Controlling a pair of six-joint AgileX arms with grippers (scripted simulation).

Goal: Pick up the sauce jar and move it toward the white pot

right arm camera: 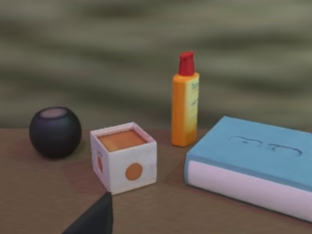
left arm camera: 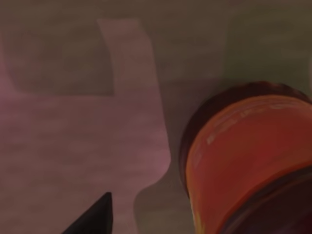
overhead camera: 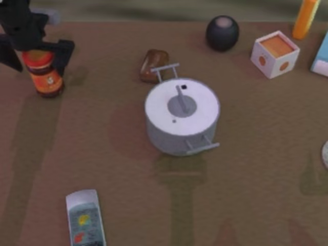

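Top view: your left gripper (overhead camera: 38, 48) is open round the sauce jar (overhead camera: 45, 73) at the table's ten o'clock. Grip it and carry it level toward three o'clock, stopping short of the white pot (overhead camera: 181, 115).

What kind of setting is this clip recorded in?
Likely a simulated tabletop test scene, not a real room: a brown table strewn with unrelated items such as a white pot, a remote and a blue book.
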